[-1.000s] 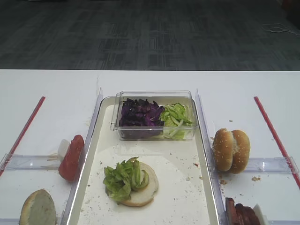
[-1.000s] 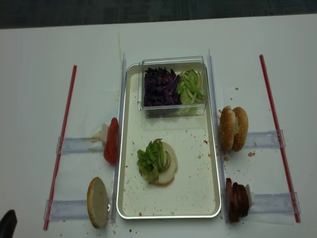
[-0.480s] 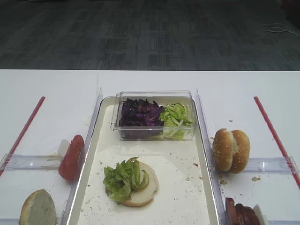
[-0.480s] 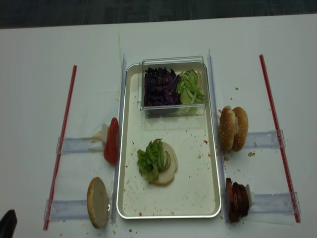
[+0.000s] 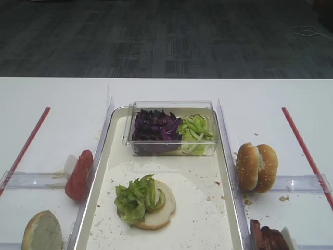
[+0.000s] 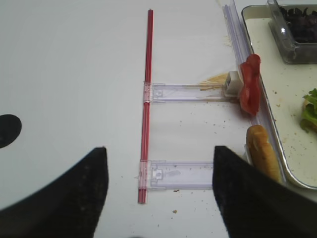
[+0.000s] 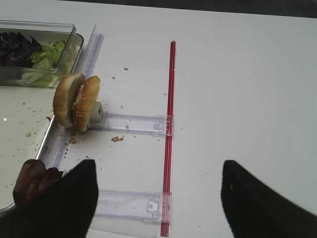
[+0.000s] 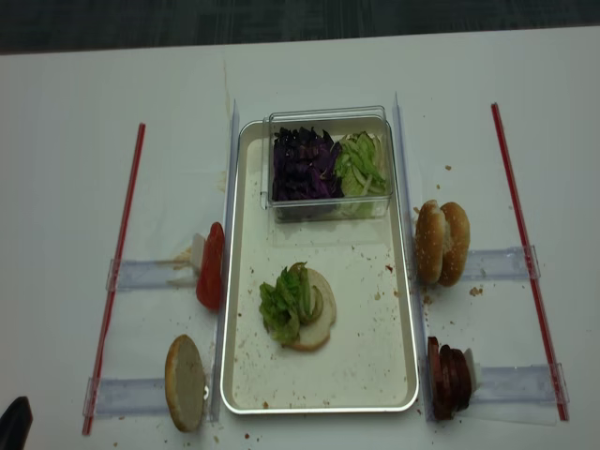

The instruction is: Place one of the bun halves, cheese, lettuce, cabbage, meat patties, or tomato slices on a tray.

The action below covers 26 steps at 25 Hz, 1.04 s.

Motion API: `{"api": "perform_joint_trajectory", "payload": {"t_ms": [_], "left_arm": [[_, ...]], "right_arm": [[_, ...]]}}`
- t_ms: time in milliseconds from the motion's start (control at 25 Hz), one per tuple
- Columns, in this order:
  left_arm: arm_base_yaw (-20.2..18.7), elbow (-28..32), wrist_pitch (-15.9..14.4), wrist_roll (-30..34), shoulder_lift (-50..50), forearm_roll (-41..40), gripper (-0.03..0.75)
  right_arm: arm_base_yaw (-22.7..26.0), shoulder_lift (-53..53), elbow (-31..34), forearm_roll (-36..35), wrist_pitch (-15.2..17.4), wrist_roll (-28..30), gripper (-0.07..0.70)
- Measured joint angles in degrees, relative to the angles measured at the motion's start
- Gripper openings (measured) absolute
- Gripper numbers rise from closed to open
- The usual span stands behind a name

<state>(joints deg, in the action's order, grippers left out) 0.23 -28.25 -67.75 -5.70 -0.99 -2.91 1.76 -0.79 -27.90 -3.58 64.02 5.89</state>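
Right gripper (image 7: 153,198) hangs high over the near right table edge, jaws spread wide and holding nothing. Nearest to it, just ahead and to its left, are the meat patties (image 7: 33,181) — dark slices stacked on edge on a clear plastic rail (image 7: 130,204), with the stack running out from the tray side, so each slice faces toward and away from the tray. Left gripper (image 6: 158,193) sits on the opposite near corner, also spread and empty; a lone bun half (image 6: 263,158) stands on edge just ahead to its right, touching the tray rim, with the tomato slices (image 6: 249,85) a bit further along the same side. On the tray (image 8: 380,366) itself a bun half topped with lettuce (image 8: 287,302) already lies mid-tray. Further out, a seeded pair of bun halves (image 8: 442,242) stands on edge on the right, and at the far end a clear box (image 8: 328,114) holds cabbage (image 8: 302,164) and more green shreds. Judgement: patty is the likely next layer, right arm is clearly nearer, reach goes forward-left — the grip should close across a slice's flat faces.
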Motion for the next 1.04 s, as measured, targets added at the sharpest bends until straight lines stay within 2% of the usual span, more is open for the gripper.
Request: {"api": "perform_joint_trajectory", "payload": {"t_ms": [1040], "left_arm": [[0.0,0.0,0.0,0.0,0.0,0.0,0.453]], "right_arm": [[0.0,0.0,0.0,0.0,0.1,0.1,0.556]]}}
